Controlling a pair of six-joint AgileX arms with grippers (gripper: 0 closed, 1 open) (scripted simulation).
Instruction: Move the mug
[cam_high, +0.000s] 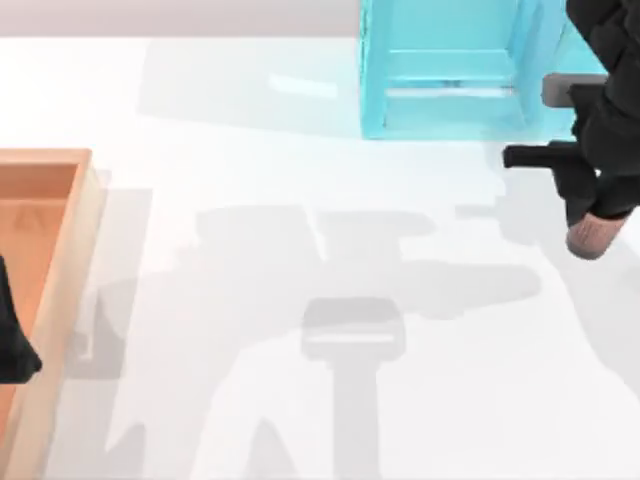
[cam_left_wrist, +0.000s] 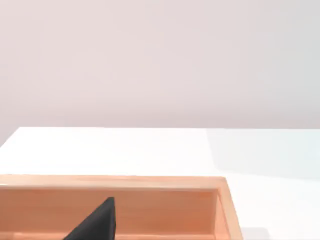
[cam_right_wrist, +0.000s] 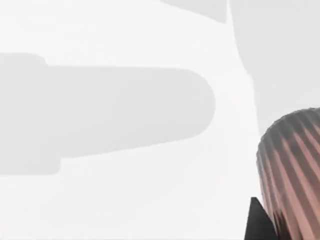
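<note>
My right pincer (cam_high: 592, 215) pinches the mug (cam_high: 591, 237) at the tabletop's (cam_high: 300, 330) right edge, near the blue cabinet's (cam_high: 445, 70) front right corner; the ribbed mug (cam_right_wrist: 292, 175) hangs clear of the white surface. My left pincer (cam_high: 15, 345) sits parked over the wooden tray (cam_high: 60, 270), well apart from the cabinet; its spread I cannot tell.
</note>
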